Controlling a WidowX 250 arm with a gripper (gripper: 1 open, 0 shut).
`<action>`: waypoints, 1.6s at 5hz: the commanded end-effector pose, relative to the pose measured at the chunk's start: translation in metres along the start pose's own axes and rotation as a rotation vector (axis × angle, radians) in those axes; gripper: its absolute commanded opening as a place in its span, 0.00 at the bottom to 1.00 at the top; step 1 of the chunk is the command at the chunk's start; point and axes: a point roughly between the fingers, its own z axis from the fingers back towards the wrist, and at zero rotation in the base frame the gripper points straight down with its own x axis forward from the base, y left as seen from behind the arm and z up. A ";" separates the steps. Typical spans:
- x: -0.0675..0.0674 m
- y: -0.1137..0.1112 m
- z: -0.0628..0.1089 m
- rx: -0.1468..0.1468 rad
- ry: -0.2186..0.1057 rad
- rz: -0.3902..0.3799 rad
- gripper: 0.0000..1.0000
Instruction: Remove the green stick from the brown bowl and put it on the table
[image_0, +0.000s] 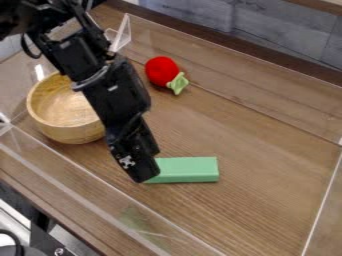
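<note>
The green stick lies flat on the table, right of the brown bowl and fully outside it. The bowl looks empty inside. My gripper hangs from the black arm with its tip just above the stick's left end, hiding that end. The dark fingers merge with the arm, so their spacing does not show. Whether they touch the stick I cannot tell.
A red ball with a small green tag rests behind the stick. Low clear acrylic walls edge the table, and a clear corner piece stands at the back left.
</note>
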 end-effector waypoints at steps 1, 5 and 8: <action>0.005 -0.002 0.002 0.024 0.002 -0.035 0.00; -0.024 0.016 -0.014 -0.050 0.084 -0.119 1.00; -0.016 0.011 -0.006 -0.082 0.111 -0.193 1.00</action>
